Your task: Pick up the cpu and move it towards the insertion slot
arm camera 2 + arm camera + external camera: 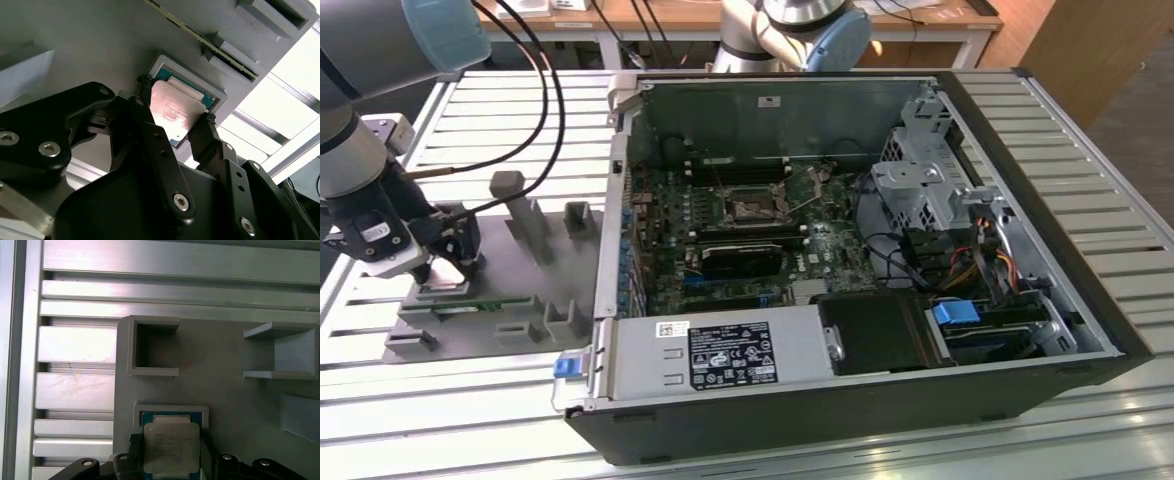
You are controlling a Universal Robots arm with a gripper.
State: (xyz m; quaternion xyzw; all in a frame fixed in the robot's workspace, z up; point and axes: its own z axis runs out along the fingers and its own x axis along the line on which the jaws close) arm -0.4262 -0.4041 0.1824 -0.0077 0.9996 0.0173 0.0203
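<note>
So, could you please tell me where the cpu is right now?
The cpu is at its square recess in the grey tray, at the exterior view's left beside the open computer case, gripped at two opposite edges by the end effector.

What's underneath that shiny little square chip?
Under the cpu is a shallow square pocket in the grey tray; the pocket's pale rim shows around the chip's far edge. The pocket's floor cannot be seen, because the chip covers it.
</note>
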